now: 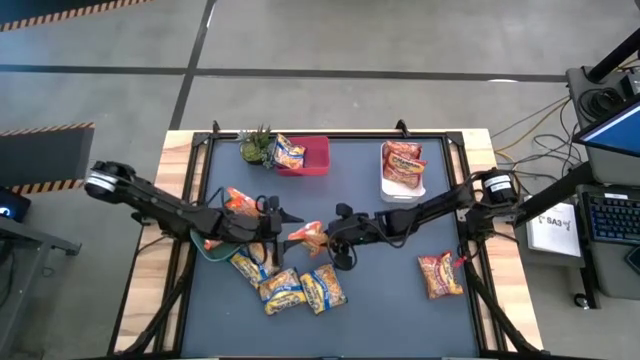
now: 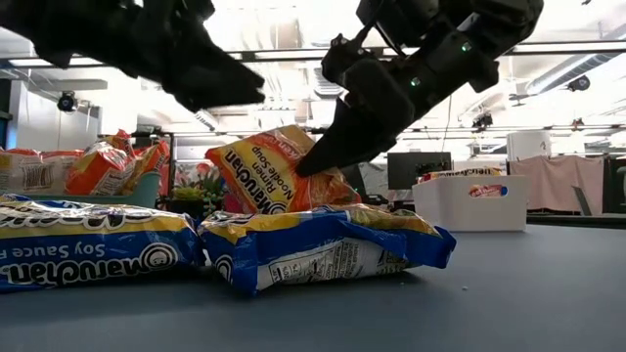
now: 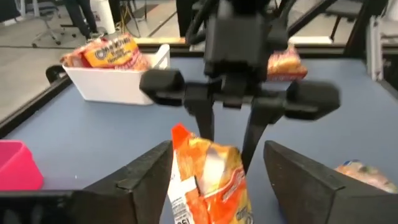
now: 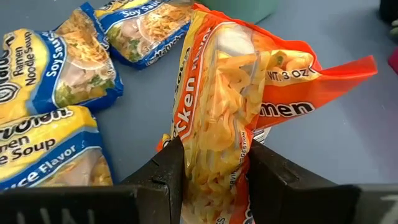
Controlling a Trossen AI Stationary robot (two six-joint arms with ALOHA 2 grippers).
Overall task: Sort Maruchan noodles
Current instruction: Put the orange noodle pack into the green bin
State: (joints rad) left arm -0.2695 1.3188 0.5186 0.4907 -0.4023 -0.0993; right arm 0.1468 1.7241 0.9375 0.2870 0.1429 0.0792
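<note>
**Handoff mid-table: orange packet now in my right fingers**

My right fingers (image 4: 211, 177) are clamped on the orange chicken ramen packet (image 4: 233, 124), one pad on each flat face, packet standing upright between them. My left fingers (image 3: 214, 177) are spread wide, one on each side of the same packet, not pinching it, so the right side seems to carry it alone. In the high view the packet (image 1: 307, 238) sits above the middle of the table (image 1: 400, 310), between the two grippers.

Step, as I judge it: a handoff from right to left, with the left open and about to grasp. Next move probably calls for closing the left fingers on the packet and letting go with the right; the white bin (image 1: 390, 188) already holds similar orange packets.

Still to sort: yellow-and-blue soy sauce packets (image 1: 300, 290) clustered just beside my left gripper, one red-orange packet (image 1: 440, 275) alone on the right. Pink bin (image 1: 315, 155) holds one packet.
</note>
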